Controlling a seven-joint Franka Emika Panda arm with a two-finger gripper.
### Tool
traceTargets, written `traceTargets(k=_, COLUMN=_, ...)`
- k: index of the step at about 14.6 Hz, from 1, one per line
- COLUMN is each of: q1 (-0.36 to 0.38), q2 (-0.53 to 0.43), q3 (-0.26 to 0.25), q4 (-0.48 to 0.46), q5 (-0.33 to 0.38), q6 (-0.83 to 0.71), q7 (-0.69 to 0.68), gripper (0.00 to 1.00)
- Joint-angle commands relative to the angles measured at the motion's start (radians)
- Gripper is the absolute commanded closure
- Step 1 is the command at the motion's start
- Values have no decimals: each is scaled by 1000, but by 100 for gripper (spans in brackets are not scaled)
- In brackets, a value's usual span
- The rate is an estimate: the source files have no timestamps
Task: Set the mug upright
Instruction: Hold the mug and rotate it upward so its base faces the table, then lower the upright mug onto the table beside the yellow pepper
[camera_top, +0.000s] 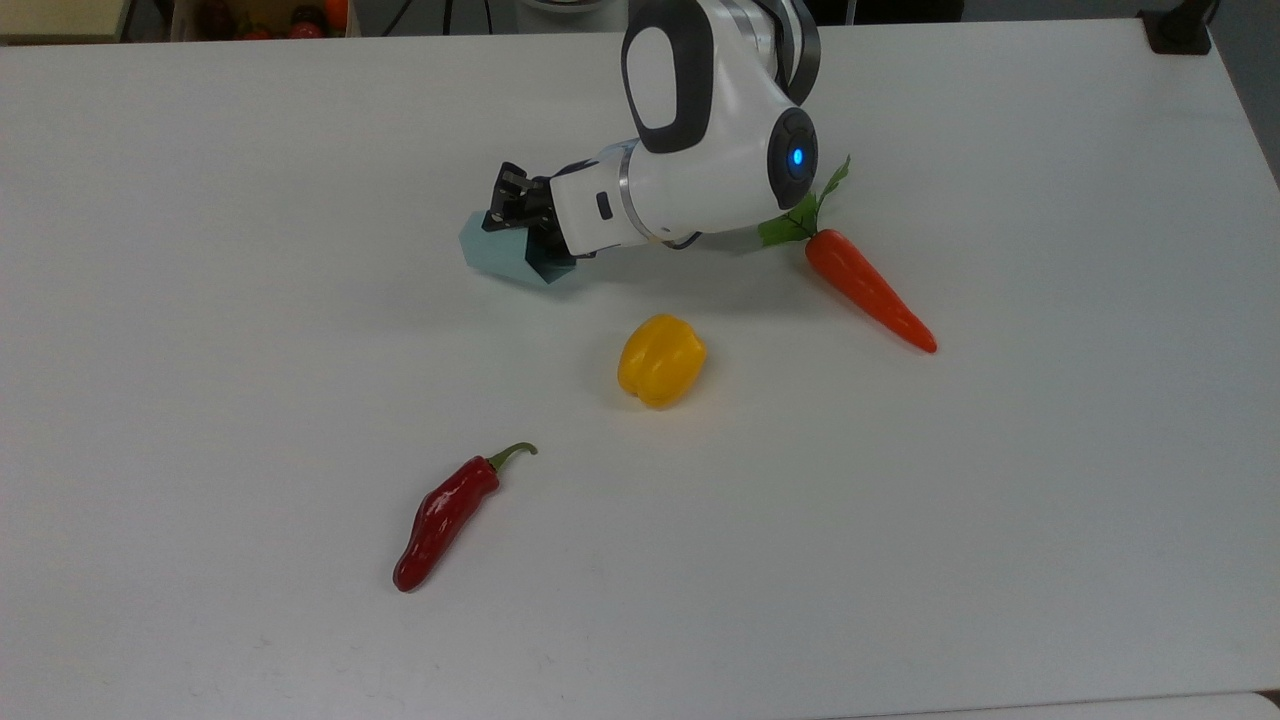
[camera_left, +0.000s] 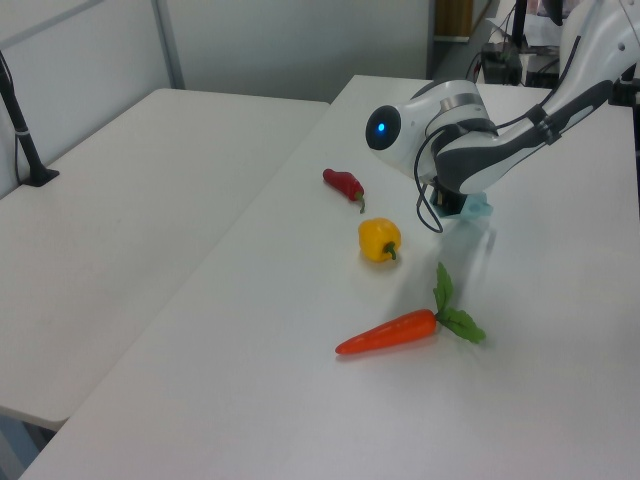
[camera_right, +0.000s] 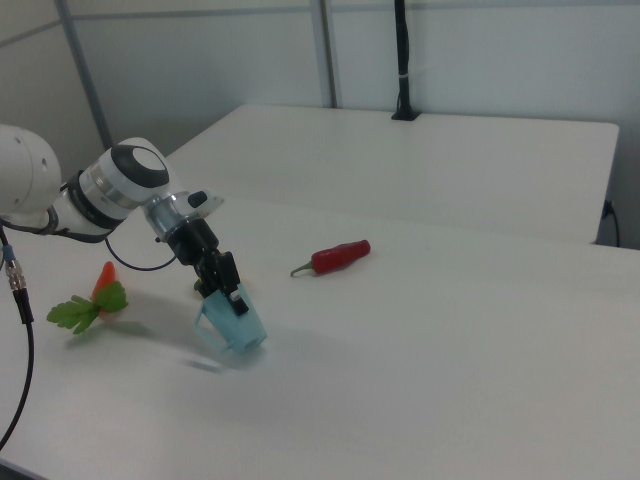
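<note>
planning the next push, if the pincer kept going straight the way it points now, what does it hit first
The pincer already grips the mug, tilted and pointing down toward the top view's left. Going straight on, the mug would probably press into the bare table; nothing else seems to lie that way, though depth is unclear.

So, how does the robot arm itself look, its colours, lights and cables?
The arm has glossy white shells with rounded dark grey-black panels at its joints. A round black cap carries a glowing blue light. A silver ring sits ahead of the white wrist block. The end effector is small, black and two-fingered. A thin black cable loops beside the wrist.
</note>
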Motion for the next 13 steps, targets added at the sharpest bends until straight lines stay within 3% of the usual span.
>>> traceTargets(k=1, q1=-23, q2=-67, q3=-3, q4=-9, q5=14, q6=-9, q7=-88, gripper=97)
traceTargets(k=3, q1=-58, q2=-100, q3=4, q4=5, q5=53, q6=10, q7=-181, gripper=97)
traceTargets(k=5, q1=-91, q2=-118, q3=4, q4=19, q5=220, q6=103, q7=-261, gripper=96)
traceTargets(k=6, q1=-97, q2=-127, q3=4, q4=13, q5=269, q6=166, q7=-282, gripper=96)
traceTargets(k=13, q1=-144, q2=-127, q3=4, q4=-29, q5=535, q6=358, q7=-529, gripper=94)
